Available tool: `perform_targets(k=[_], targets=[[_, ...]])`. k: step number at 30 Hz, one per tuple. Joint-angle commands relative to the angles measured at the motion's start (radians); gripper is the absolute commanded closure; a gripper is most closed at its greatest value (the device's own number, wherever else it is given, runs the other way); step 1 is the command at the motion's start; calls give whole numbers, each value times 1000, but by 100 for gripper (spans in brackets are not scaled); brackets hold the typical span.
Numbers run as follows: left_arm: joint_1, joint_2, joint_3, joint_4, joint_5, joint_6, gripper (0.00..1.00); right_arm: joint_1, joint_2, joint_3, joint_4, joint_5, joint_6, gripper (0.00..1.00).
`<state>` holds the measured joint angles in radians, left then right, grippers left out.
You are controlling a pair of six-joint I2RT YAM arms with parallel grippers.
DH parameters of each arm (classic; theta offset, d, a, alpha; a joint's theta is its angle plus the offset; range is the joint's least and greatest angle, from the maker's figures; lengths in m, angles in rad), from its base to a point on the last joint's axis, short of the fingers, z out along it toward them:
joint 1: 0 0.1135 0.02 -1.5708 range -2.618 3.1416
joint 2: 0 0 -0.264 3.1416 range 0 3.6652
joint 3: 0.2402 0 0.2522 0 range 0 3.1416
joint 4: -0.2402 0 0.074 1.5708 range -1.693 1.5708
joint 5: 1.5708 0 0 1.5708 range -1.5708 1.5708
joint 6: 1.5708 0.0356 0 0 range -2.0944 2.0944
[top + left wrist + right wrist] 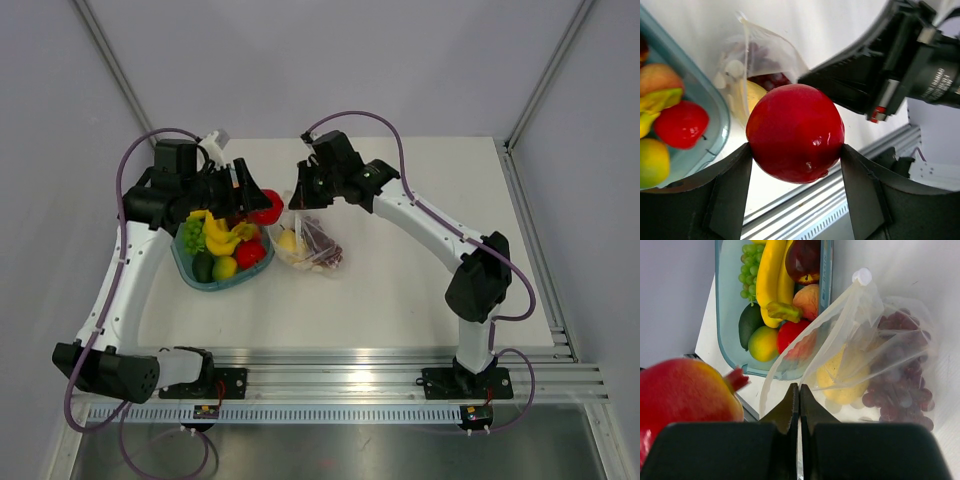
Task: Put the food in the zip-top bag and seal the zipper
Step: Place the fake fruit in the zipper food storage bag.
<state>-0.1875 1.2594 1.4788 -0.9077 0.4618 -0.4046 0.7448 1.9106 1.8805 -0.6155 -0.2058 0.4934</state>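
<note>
My left gripper [252, 203] is shut on a red pomegranate [268, 207], held above the table between the bowl and the bag; the left wrist view shows the fruit [795, 132] squeezed between both fingers. The clear zip-top bag [312, 245] lies right of the bowl and holds a yellow fruit [842, 376] and purple grapes [905, 380]. My right gripper [299, 197] is shut on the bag's mouth edge [805, 365] and lifts it, so the mouth gapes toward the pomegranate [685, 395]. The zipper strip is not clearly visible.
The translucent blue-green bowl [187, 268] sits at the left with bananas [771, 275], green grapes [747, 265], an avocado, a yellow-green fruit, a red tomato [681, 124] and more fruit. The aluminium rail [380, 360] runs along the near table edge.
</note>
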Motion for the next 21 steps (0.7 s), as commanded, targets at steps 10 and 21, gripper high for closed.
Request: perform_targets(k=[10,21], targets=[[-44,72,-153,171,77,-68,50,11,-99,-38,13,39,-3,100],[-55,147,-140,152,23,-66,34,10,-134,-46,-1,63,-13,100]])
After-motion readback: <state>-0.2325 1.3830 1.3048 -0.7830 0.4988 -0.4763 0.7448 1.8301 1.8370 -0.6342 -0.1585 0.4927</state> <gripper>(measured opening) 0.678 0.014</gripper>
